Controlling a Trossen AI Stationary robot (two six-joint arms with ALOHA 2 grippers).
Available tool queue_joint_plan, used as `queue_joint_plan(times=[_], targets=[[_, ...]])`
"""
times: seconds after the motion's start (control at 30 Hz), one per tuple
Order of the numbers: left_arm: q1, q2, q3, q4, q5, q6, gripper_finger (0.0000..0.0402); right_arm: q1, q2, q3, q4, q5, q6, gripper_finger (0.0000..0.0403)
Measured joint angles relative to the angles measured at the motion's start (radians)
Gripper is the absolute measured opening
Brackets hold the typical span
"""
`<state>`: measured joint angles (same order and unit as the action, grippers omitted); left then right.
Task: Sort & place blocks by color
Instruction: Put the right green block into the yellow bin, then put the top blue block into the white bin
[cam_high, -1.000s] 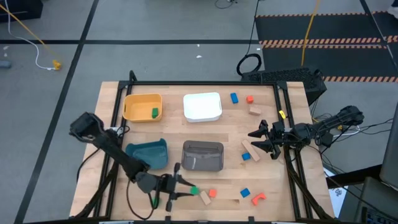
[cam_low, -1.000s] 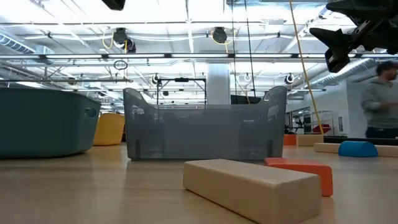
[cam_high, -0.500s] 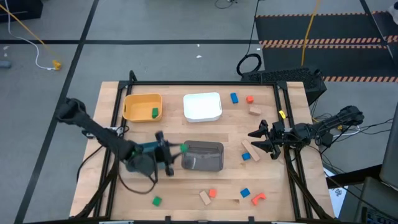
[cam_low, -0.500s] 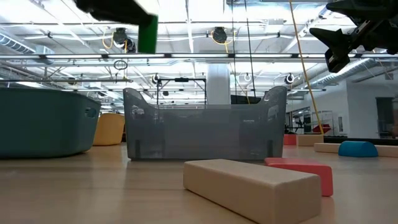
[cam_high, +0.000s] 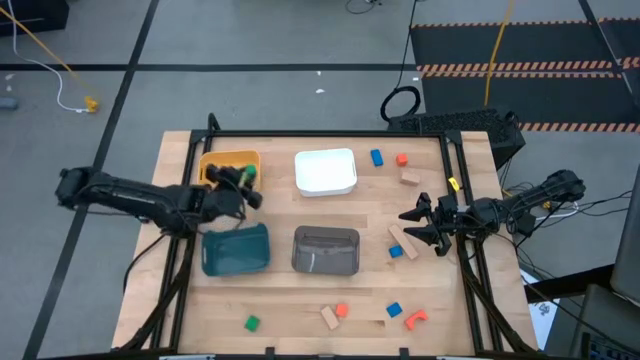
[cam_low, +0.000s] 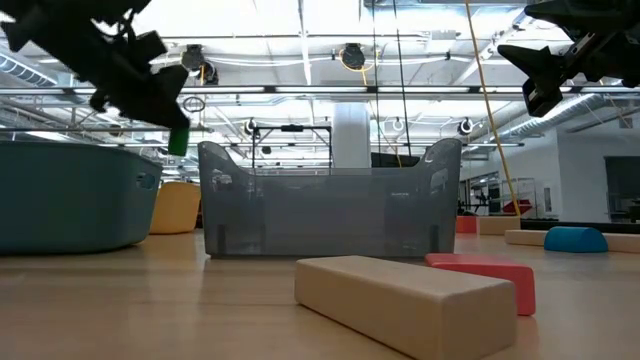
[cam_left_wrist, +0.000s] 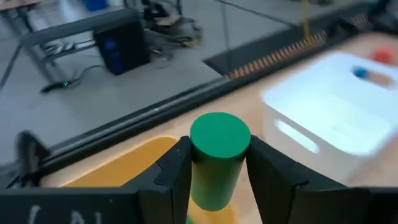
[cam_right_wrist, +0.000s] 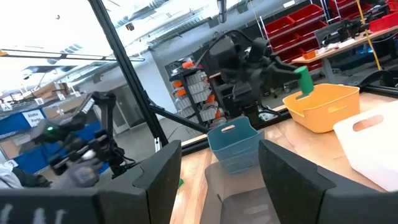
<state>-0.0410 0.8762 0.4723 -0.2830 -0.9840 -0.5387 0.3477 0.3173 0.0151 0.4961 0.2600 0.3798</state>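
Observation:
My left gripper (cam_high: 243, 178) is over the yellow bin (cam_high: 213, 170), shut on a green cylinder block (cam_left_wrist: 217, 155). The block also shows in the low view (cam_low: 177, 140) and the right wrist view (cam_right_wrist: 304, 81). My right gripper (cam_high: 412, 228) hangs open above the table's right part, beside a tan bar (cam_high: 402, 240) and a blue block (cam_high: 396, 252). Another green block (cam_high: 251, 323), a tan block (cam_high: 329, 318), a red-orange block (cam_high: 342, 311), a blue block (cam_high: 393, 311) and a red-orange arch (cam_high: 416, 319) lie along the near edge. My left gripper pinches the green cylinder by its curved side (cam_left_wrist: 202, 177) between the two fingers (cam_left_wrist: 171, 174), one on each side. Its round end face (cam_left_wrist: 219, 137) sticks out past the fingertips. The block is lifted clear, above the yellow bin.
The white bin (cam_high: 326, 172) sits right of the yellow one; the teal bin (cam_high: 236, 250) and grey bin (cam_high: 326, 250) stand in the middle row. A blue (cam_high: 376, 157), a red-orange (cam_high: 401, 159) and a tan block (cam_high: 410, 178) lie at the far right.
My left gripper has lifted the green cylinder from the near edge beside the tan block. It has carried it toward the far-left, past the teal and grey bins, to above the yellow bin. My right arm has kept still.

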Motion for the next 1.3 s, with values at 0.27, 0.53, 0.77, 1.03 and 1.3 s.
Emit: queue_joint_plan(times=[0.27,0.53,0.77,1.03,1.3], targets=[[0.149,-0.094,-0.158,-0.003,-0.004,-0.257,0.0138,0.0,0.0,0.0,0.0,0.0,0.0,0.0208],[0.217,-0.09,-0.224,0.0,0.035,-0.372,0.014,0.0,0.0,0.0,0.0,0.0,0.0,0.0208],[0.219,-0.09,-0.224,0.001,0.078,-0.304,0.0164,0.0,0.0,0.0,0.0,0.0,0.0,0.0208],[0.233,-0.089,-0.224,0.065,0.075,-0.272,0.0247,0.0,0.0,0.0,0.0,0.0,0.0,0.0208],[0.242,-0.089,-0.224,0.429,0.191,-0.067,0.03,0.0,0.0,0.0,0.0,0.0,0.0,0.0208]])
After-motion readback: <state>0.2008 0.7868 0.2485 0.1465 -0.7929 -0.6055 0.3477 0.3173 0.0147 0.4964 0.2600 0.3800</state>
